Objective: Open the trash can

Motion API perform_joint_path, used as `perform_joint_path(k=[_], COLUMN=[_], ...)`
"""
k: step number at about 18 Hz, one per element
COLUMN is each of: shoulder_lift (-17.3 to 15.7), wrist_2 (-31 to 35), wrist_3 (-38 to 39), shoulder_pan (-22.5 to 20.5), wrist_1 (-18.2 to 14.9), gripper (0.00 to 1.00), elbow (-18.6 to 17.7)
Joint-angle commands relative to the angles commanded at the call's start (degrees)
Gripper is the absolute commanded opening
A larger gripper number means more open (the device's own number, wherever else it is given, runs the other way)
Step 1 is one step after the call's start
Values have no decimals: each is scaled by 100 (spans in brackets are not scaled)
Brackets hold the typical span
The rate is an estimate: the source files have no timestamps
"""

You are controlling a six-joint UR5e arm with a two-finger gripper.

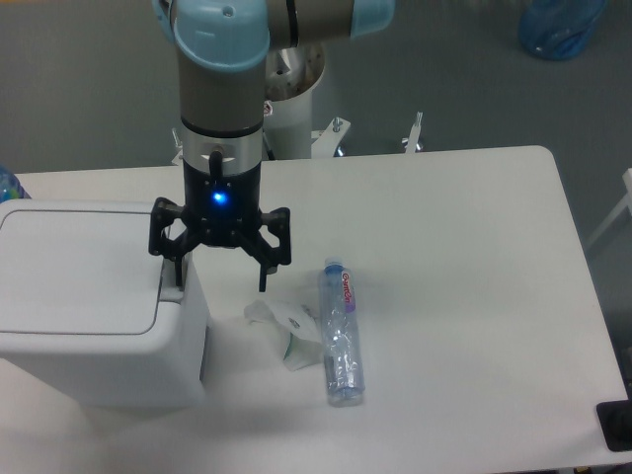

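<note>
- Camera view, from above the table: the gripper [221, 279] hangs with its two black fingers spread wide, clasping nothing, and a blue light glows on its body.
- One fingertip [179, 286] comes down at the grey tab [170, 292] on the edge of the bin; whether it presses the tab or only meets it cannot be told.
- The other fingertip [263, 283] hangs over the bare table [464, 257], touching nothing.
- The trash can [94, 306] stands under and beside the tab-side finger, reaching away from the gripper toward the picture's left edge, with its flat lid [79, 267] down.
- Just below the free finger lies a crumpled white paper scrap [284, 328].
- Beside that scrap, farther out from the gripper, an empty clear plastic bottle [342, 331] lies on its side.
</note>
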State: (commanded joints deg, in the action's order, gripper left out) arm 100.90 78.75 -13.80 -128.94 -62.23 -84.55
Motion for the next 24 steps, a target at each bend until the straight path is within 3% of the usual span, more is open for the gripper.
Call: perform_joint_path(k=[11,13,15,21,24], shoulder_lift=[0,0,26,-61,-61], wrist_2=[0,9,9,1132,1187], wrist_3=[-35,-88,-359,-1502,-1678], shoulder_pan=[0,-9,-9,-360,-588], wrist_1=[9,26,245,246,220], gripper=[100,100,100,100,100], elbow=[44,175,421,501,483])
